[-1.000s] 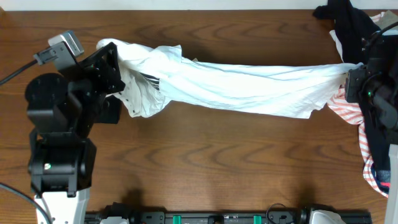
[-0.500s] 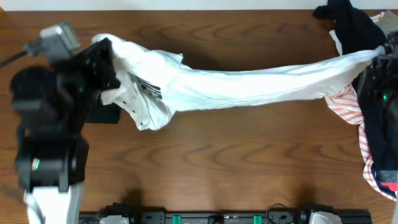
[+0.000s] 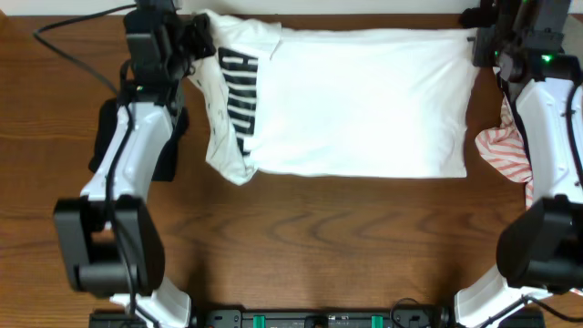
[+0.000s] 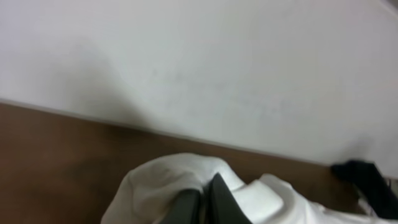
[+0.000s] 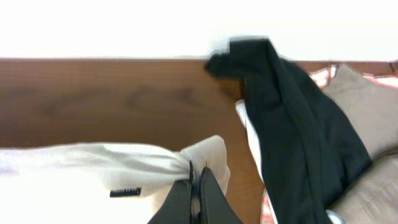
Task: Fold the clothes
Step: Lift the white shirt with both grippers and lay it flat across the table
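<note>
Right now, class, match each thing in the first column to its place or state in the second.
Column one:
1 white shirt
2 red-striped garment
3 black garment
4 left end effector

Column two:
A shut on a shirt corner
B spread wide across the table
C draped over beige fabric
D bunched beside the right arm

Pairs: 1-B, 2-D, 3-C, 4-A.

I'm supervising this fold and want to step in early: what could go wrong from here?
The shirt is spread wide, with just its printed edge turned over near the left gripper; folding now could trap creases. The right gripper holds it close to the striped garment, which might get dragged along.
</note>
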`<state>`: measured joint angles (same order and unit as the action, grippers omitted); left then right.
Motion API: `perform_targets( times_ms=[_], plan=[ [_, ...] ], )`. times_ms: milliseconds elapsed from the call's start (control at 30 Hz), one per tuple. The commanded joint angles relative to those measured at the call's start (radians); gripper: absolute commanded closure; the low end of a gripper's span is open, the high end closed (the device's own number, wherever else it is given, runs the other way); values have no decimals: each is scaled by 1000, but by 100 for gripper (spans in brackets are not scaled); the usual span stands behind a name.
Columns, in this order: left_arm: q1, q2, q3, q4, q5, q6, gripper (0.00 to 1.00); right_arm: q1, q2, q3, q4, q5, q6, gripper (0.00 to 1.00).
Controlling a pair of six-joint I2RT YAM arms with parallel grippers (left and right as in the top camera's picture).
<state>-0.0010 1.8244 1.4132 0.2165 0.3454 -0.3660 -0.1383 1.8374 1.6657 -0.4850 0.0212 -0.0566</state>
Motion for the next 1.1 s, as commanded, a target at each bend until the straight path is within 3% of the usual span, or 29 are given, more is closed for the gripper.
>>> perform_targets(
  times_ms=[0, 133, 300, 400, 533, 700, 867, 1067],
  plan=[
    [6, -31, 218, 41, 35, 10, 94, -6, -57, 175, 37, 13, 82, 99],
    [8, -40, 465, -92, 54, 91, 94, -13, -69, 384, -39, 35, 77, 99],
    [7, -51, 663, -406, 56, 157, 94, -21, -69, 524, -241, 35, 57, 99],
    [7, -67, 666, -575, 66, 157, 94, -22, -69, 527, -379, 43, 21, 99],
    [7, -66, 665, -925, 66, 161, 94, -23, -68, 510, -621, 121, 18, 99],
    [7, -52, 626, -1266, 63, 246, 94, -25, -68, 478, -852, 136, 18, 99],
    [7, -51, 533, -1446, 35, 288, 94, -25, -68, 420, -1019, 136, 14, 99],
    [7, -51, 392, -1536, 24, 325, 94, -25, -68, 314, -1097, 137, 14, 99]
  ],
)
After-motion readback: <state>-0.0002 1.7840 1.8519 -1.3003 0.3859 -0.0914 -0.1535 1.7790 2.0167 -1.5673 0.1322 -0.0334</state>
